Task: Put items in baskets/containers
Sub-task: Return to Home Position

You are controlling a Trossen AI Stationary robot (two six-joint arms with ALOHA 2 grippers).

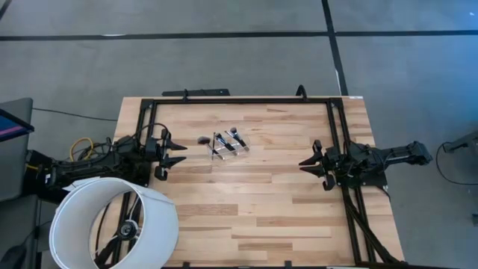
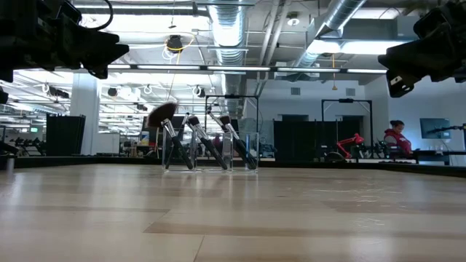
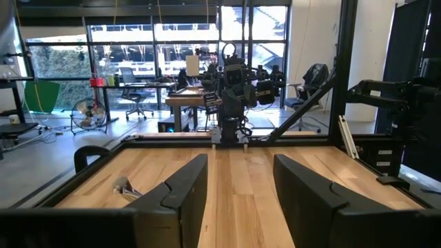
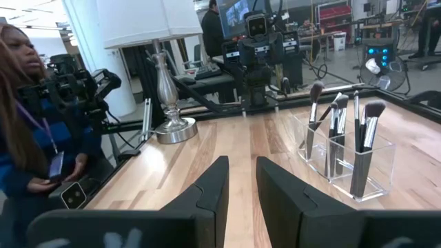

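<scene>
At the table's point(image 1: 261, 202) left edge: left gripper point(image 3: 239, 165), fingers point(image 3: 180, 189) well apart, empty. Right gripper point(image 4: 242, 165), opposite edge: fingers point(image 4: 207, 186) parted less, empty. Between them, apart from both: clear organizer point(image 1: 228, 146), brushes point(image 4: 335, 131) standing bristles-up inside. Likely light, stiff, slick-handled; take by handle or ferrule, not soft bristles. Organizer probably tips easily.
</scene>
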